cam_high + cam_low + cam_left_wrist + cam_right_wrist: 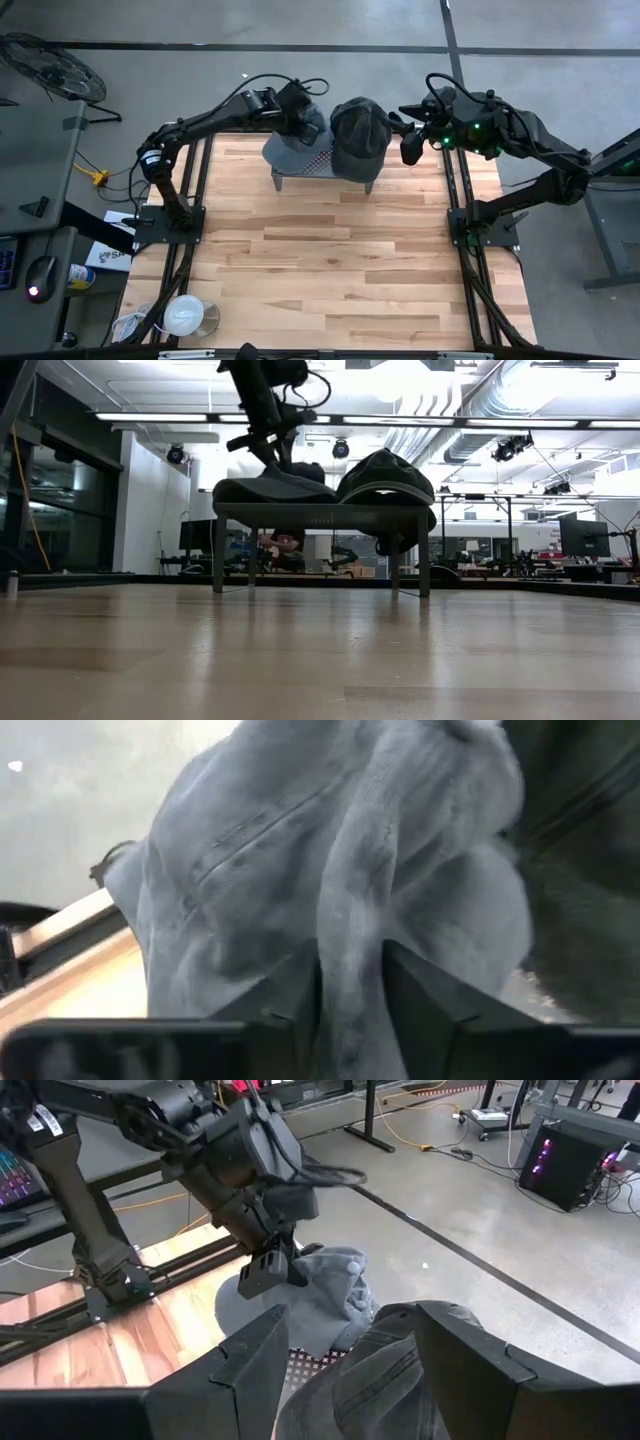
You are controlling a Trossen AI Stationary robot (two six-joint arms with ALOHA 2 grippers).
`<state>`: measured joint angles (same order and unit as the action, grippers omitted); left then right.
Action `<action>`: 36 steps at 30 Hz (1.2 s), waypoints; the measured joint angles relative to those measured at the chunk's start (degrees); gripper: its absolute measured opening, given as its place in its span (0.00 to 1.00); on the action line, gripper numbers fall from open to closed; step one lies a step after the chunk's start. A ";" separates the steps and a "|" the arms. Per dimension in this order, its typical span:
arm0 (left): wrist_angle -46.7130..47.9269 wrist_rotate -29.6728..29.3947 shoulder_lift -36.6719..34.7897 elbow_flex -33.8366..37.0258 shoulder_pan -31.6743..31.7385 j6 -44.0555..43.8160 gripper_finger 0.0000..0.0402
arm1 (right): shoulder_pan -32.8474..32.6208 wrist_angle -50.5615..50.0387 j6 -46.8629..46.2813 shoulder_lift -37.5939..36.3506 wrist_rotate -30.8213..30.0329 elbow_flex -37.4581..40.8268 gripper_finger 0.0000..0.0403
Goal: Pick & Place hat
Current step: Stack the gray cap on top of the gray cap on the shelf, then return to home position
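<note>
Risk first: the left hand (350, 1010) is opening to let go of a thin fold of the grey hat (297, 145) between its fingers (285, 995), at the crown. From the left wrist view the fold looks loose, the fingers not pressed tight, so my guess is the cloth could slide out if the arm lifts or pulls. If it stays snagged on one finger instead, the hat could drag off the small metal stand (322, 172) toward the stand's left edge and drop onto the bench (330, 270). The dark hat (359, 137) sits right beside the grey one on the same stand, touching or nearly so; any sideways tug on the grey hat could shove it too.

Left hand: fingers narrowly apart, opening to release the grey fabric ridge, sitting on top of the grey hat on the stand's left half. Low view shows that arm coming down onto the hat from above.

Right hand (350, 1350): fingers about half open, holding nothing, hovering just off the stand's right side, near the dark hat. The dark fabric shows between its fingers in its wrist view, contact unclear.

Both hats rest on the stand at the bench's far edge.
</note>
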<state>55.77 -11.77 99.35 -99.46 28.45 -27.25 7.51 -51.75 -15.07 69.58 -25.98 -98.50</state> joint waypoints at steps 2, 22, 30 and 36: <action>0.11 -0.13 -0.15 -1.21 0.00 0.22 0.32 | 0.00 0.00 0.06 0.00 0.00 0.00 0.52; 15.58 1.43 -1.58 -24.25 -1.88 10.91 0.48 | 0.00 -0.03 3.55 -4.45 4.72 0.04 0.52; 14.25 3.96 -9.50 -30.36 -4.96 22.23 0.45 | 0.00 -1.01 6.48 -12.57 13.41 0.03 0.52; 11.33 21.39 -15.34 -30.30 -4.84 33.33 0.45 | 0.00 -0.83 8.13 -15.81 25.12 -0.08 0.52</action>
<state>67.10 9.62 84.01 -129.75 23.61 6.09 7.51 -52.58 -6.93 53.77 -0.85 -98.57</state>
